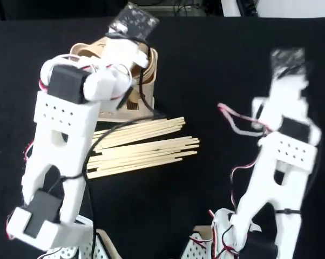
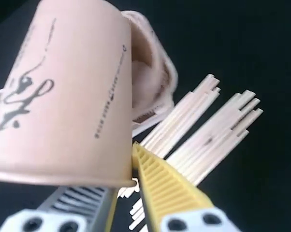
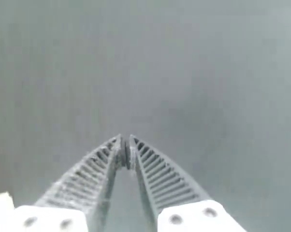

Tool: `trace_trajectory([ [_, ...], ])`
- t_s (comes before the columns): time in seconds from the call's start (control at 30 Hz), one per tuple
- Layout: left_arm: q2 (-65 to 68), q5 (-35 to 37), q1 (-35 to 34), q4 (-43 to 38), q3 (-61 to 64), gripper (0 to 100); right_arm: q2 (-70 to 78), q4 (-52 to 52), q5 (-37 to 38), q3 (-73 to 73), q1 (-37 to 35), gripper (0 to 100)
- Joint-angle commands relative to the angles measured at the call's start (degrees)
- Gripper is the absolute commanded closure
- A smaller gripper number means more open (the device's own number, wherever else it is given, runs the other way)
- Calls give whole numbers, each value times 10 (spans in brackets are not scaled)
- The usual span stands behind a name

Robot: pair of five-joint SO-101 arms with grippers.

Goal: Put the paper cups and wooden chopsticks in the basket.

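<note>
Paper cup (image 2: 63, 96) pinched at its rim by my left gripper (image 2: 128, 183), held at the basket (image 1: 149, 67), far left. I cannot tell whether it is inside. Chopsticks (image 1: 146, 148) lie bundled on the black table (image 1: 216, 70), just near of the basket. My right gripper (image 3: 124, 150) is clenched on nothing, over the right side.

On the side wall of the paper cup (image 2: 63, 96), in the left wrist view, stands a dark brush-like scrawl of loops and strokes. Farther round the wall, a single line of small dark lettering runs along the cup's length, between base and rim. Neither is clear enough to read as words or numbers.
</note>
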Motion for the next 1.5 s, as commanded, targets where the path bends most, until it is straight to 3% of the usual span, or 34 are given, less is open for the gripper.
trace_trajectory([
  [0.0,-53,-3,25,4,9,970,-13,7,-57,-145,-25,979],
  [0.3,-46,-19,1,2,44,970,-8,6,-275,-306,-65,984],
  [0.5,-16,-19,-26,2,16,970,-13,45,-203,-339,-207,984],
  [0.6,-16,-19,-29,2,15,970,-9,95,-166,-334,-223,984],
  [0.7,-16,-19,-29,2,15,970,-9,123,-178,-319,-221,982],
  [0.87,-16,-18,-24,2,15,970,-13,122,-350,-293,-229,983],
  [0.97,-16,-18,-24,-1,15,970,-13,122,-476,-291,-265,983],
  [1.03,-15,-18,-25,-1,15,970,-13,121,-520,-295,-299,983],
  [1.33,-15,-19,-29,-1,15,969,-14,64,-538,-294,-359,983],
  [1.47,-16,-18,-29,0,15,895,-14,64,-534,-294,-357,982],
])
